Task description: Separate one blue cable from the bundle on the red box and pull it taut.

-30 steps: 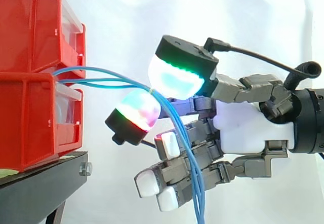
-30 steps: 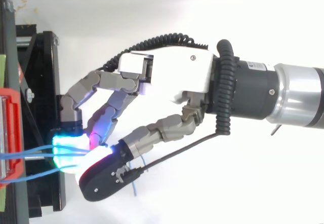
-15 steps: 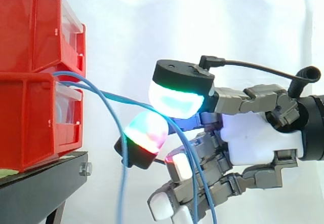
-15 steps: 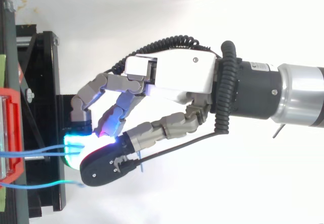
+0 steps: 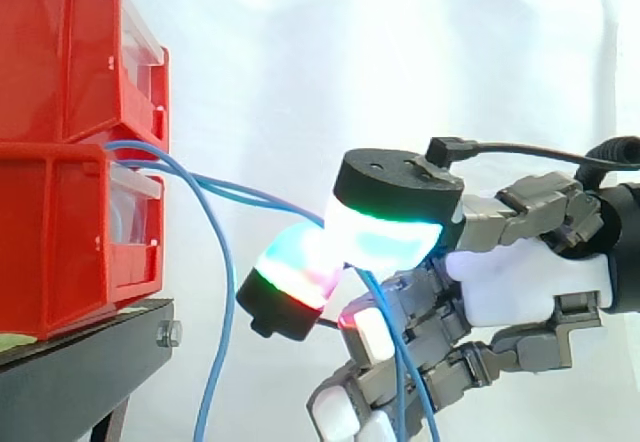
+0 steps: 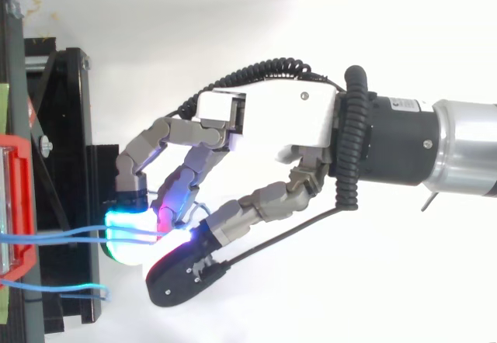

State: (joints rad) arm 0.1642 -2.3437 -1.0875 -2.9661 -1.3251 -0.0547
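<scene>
Gently downslope, blue cable (image 5: 268,200) toward fingers (image 5: 385,238)

The hand (image 6: 272,118) has a white shell, grey jointed fingers (image 6: 180,135), glowing pads (image 5: 385,240), black-and-silver wrist (image 6: 404,137)

An upper red plastic bin (image 5: 60,52) sits stacked on a lower red plastic bin (image 5: 60,232) at the left, and both rest on a black metal stand (image 5: 90,362). From the seam between the bins, thin blue cables (image 5: 250,197) run rightward to the robot's hand (image 5: 520,282), which stands right of the bins and apart from them. The cables pass between two fingertip pads (image 5: 385,237) pressed together, then drop in front of the lower fingers. A loose blue cable (image 5: 222,292) leaves the same seam and hangs down between the bins and the hand. In the top view it runs beside the held cables, apart from them.
</scene>
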